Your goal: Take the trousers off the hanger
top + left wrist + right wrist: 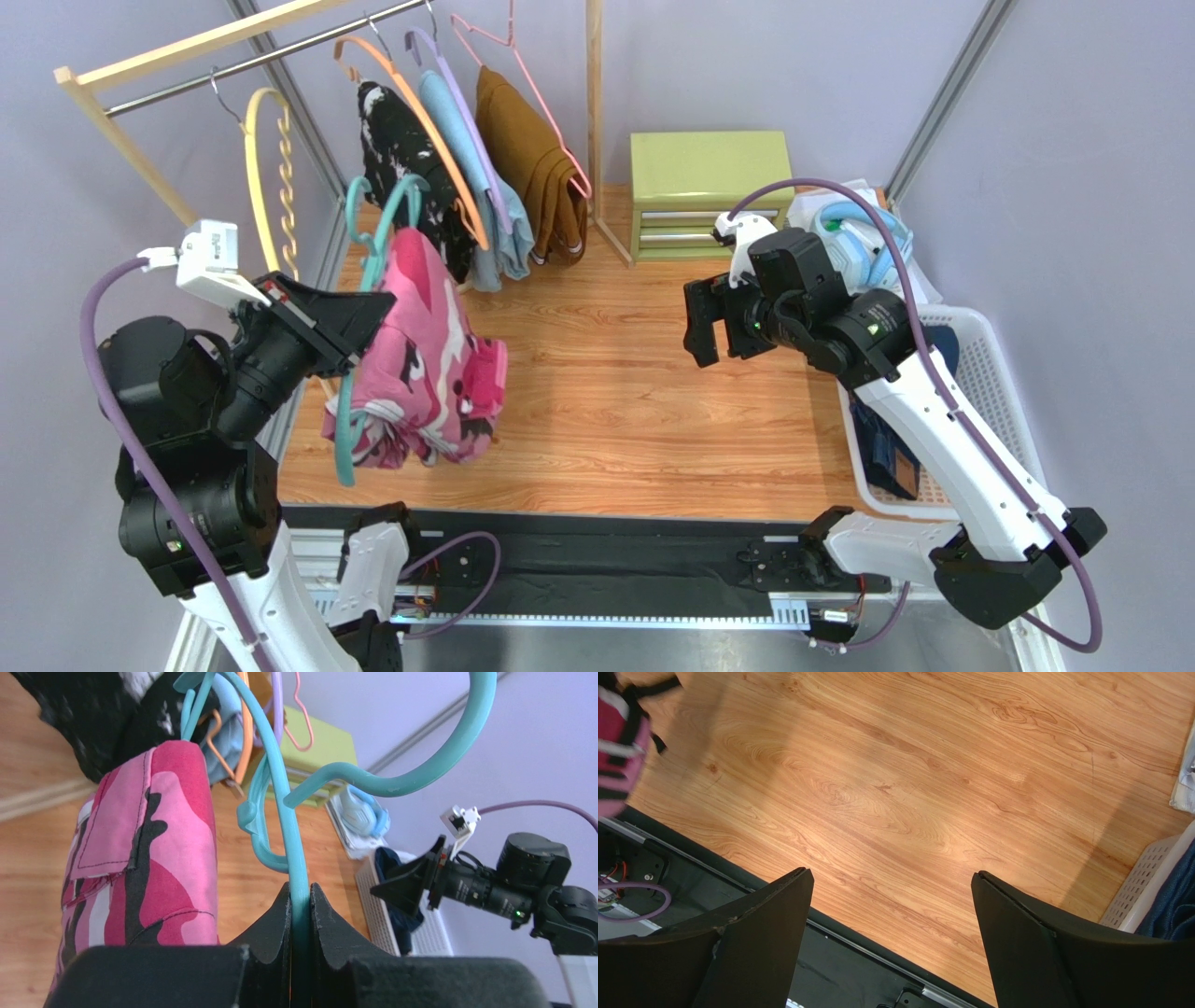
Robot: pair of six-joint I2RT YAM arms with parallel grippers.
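Left hand (300, 906): pressed together on the thin bar of the teal hanger (284, 822), which rises straight out of the pinch in the left wrist view.
Hanger position: the hook curls free in the air at the upper right of the left wrist view, not on the wooden rail (211, 63). In the top view the frame slants from upper centre-left down toward the lower left.
Pink trousers (421, 357): folded over that hanger at the left of the top view, hanging above the tabletop (659, 392), just beside the left hand's fingers.
Look: soft fabric, bright pink with white and dark-red camouflage blotches. A stitched pocket flap shows, the folds are bunched and the loose ends droop.
Right hand (718, 322): fingers spread wide, gripping nothing. Its own camera shows bare wood between them and a scrap of pink cloth at the upper left corner.
Key relation: the pink pair lies to the left of the right hand in the top view, well apart, with bare tabletop between, and the hand's opening faces it. The bundle's long axis follows the slanted hanger, so it lies crosswise to a leftward reach.
Nearer arm: the left is at the hanger but occupied, so the right is judged the one to pull the cloth off.
Navy trousers (887, 451): dark blue fabric lying in the white basket (989, 371) at the right edge, on no hanger.
Progress: judged one pair done, the pink pair not yet off.
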